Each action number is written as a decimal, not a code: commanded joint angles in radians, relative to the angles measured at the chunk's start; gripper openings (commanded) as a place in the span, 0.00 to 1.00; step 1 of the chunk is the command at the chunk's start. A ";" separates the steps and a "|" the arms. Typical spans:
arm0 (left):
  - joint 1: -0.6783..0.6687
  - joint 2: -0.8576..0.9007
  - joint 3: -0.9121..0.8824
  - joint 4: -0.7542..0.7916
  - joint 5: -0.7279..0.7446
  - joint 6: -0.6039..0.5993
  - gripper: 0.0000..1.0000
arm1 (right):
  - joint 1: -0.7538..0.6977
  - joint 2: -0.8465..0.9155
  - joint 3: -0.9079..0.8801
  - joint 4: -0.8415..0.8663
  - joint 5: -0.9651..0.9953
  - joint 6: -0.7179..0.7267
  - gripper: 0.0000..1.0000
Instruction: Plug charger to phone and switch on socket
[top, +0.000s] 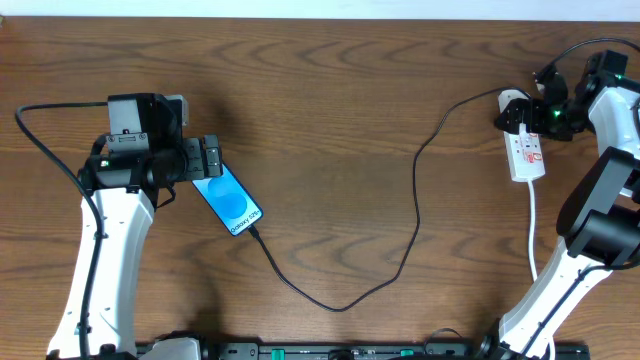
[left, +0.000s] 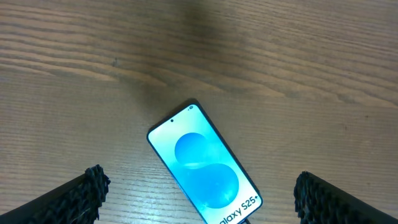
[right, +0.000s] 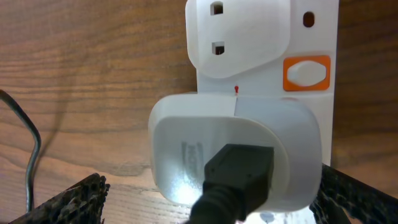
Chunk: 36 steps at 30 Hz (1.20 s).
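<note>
Overhead: gives whole layout, unlike wrist cams. Shows phone (top: 231, 201) flat & diagonal at centre-left, blue screen up, left gripper (top: 212, 160) just above its upper end, jaws spread, holding nothing. Traces charger (top: 340, 307) as thin black cable from phone's lower-right end, dipping to bottom centre, climbing to upper right into white adapter (top: 511, 100) at top of socket (top: 528, 152). Can't tell if tip fully seated in phone. Puts right gripper (top: 522, 112) over that adapter end, released, gripping nothing. Dark brown wood-grain table (top: 330, 80) all over; of room, only pale band (top: 300, 8) along top edge.

Left wrist: adds phone detail – black rim, lighter blue circles, "Galaxy S25+" text near lower end. Left fingers (left: 87, 194) at lower corners, well apart, not touching phone between them.

Right wrist: alone shows orange-framed white switch (right: 306, 71) at upper right of strip, empty slots (right: 217, 47) above adapter, black plug (right: 239, 171) pushed into adapter's face. On/off: can't tell. Right fingers (right: 81, 200) wide either side, no contact visible.
</note>
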 joint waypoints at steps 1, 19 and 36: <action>0.000 -0.005 0.016 0.002 -0.013 0.017 0.98 | 0.018 0.045 -0.002 -0.034 -0.067 0.020 0.99; 0.000 -0.005 0.016 0.002 -0.013 0.017 0.98 | 0.018 0.045 -0.002 -0.037 -0.135 0.023 0.99; 0.000 -0.005 0.016 0.002 -0.013 0.017 0.98 | 0.018 0.045 -0.002 -0.053 -0.167 0.037 0.99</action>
